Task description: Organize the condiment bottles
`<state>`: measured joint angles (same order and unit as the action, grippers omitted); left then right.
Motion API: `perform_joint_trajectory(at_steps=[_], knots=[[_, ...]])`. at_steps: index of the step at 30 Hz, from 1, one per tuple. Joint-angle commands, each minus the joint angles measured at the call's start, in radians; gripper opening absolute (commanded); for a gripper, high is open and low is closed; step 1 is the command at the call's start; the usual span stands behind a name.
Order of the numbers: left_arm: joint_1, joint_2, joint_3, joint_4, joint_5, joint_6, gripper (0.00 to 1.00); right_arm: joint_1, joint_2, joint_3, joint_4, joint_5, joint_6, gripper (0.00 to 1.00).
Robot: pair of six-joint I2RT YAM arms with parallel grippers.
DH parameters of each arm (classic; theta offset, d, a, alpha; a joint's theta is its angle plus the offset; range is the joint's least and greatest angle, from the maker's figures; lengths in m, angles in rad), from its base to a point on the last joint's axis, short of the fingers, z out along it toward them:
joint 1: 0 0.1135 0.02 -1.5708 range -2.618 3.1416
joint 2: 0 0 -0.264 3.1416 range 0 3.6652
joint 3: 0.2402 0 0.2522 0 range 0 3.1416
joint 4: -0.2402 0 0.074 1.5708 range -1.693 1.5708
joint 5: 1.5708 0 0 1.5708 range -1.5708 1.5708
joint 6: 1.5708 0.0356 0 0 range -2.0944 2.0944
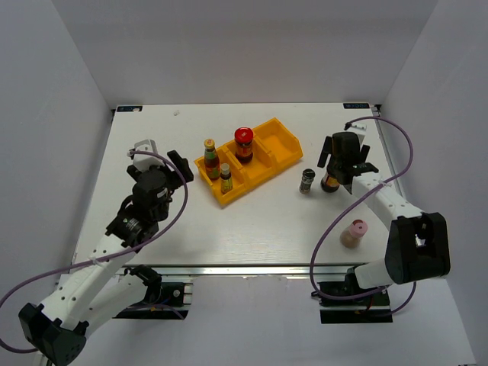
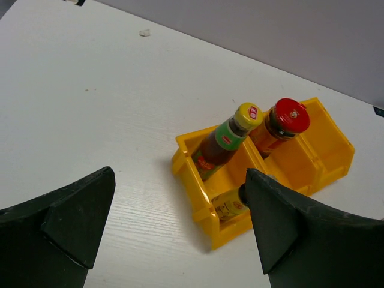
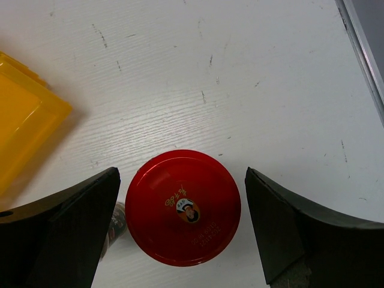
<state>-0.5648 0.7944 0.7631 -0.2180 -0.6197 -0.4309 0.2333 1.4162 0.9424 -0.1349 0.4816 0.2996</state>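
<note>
A yellow-capped green-labelled sauce bottle (image 1: 211, 158) and a slim yellow-labelled bottle (image 1: 226, 181) stand in the left compartment of the yellow tray (image 1: 280, 145). A red-lidded dark jar (image 1: 243, 144) stands in the middle compartment. My right gripper (image 1: 341, 169) is open, its fingers either side of the second red-lidded jar (image 3: 183, 207) without touching it; the jar (image 1: 330, 184) stands on the table right of the tray. A dark-lidded jar (image 1: 306, 181) stands just left of it. The pink-lidded shaker (image 1: 354, 233) stands nearer the front. My left gripper (image 1: 162, 158) is open and empty, left of the tray.
In the left wrist view the sauce bottle (image 2: 223, 143), slim bottle (image 2: 228, 205) and red-lidded jar (image 2: 287, 120) show in the tray (image 2: 333, 144), beyond my open left gripper (image 2: 179, 180). The tray's right compartment holds nothing. The table's right edge (image 3: 360, 42) runs near the right gripper (image 3: 182, 180).
</note>
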Motion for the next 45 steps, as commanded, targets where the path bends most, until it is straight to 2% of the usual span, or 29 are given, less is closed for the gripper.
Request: perform_joint_trajectory(at_steps=[1, 13, 17, 19, 23, 25, 31, 38, 45], knots=[[0.000, -0.003, 0.007, -0.064, -0.072, -0.052, 0.98, -0.002, 0.001, 0.035, 0.014, -0.015, -0.001, 0.90], [0.000, 0.025, 0.019, -0.109, -0.124, -0.063, 0.98, -0.002, 0.041, 0.039, -0.020, 0.018, 0.026, 0.82], [0.000, 0.011, 0.010, -0.096, -0.123, -0.063, 0.98, -0.002, 0.030, 0.039, -0.008, 0.025, 0.023, 0.66], [0.000, 0.008, 0.008, -0.098, -0.126, -0.065, 0.98, -0.002, 0.021, 0.042, -0.009, 0.037, 0.021, 0.64], [0.000, 0.005, -0.002, -0.100, -0.130, -0.068, 0.98, -0.002, -0.002, 0.071, -0.022, 0.035, -0.003, 0.50], [0.000, 0.005, -0.004, -0.100, -0.130, -0.066, 0.98, -0.002, -0.014, 0.088, -0.025, 0.023, -0.014, 0.48], [0.000, -0.010, -0.036, -0.061, -0.114, -0.054, 0.98, 0.008, -0.062, 0.157, 0.035, -0.136, -0.063, 0.47], [0.000, -0.014, -0.054, -0.040, -0.084, -0.046, 0.98, 0.060, -0.072, 0.228, 0.084, -0.190, -0.111, 0.43], [0.000, -0.020, -0.079, 0.022, -0.017, -0.020, 0.98, 0.135, -0.008, 0.334, 0.110, -0.285, -0.143, 0.41]])
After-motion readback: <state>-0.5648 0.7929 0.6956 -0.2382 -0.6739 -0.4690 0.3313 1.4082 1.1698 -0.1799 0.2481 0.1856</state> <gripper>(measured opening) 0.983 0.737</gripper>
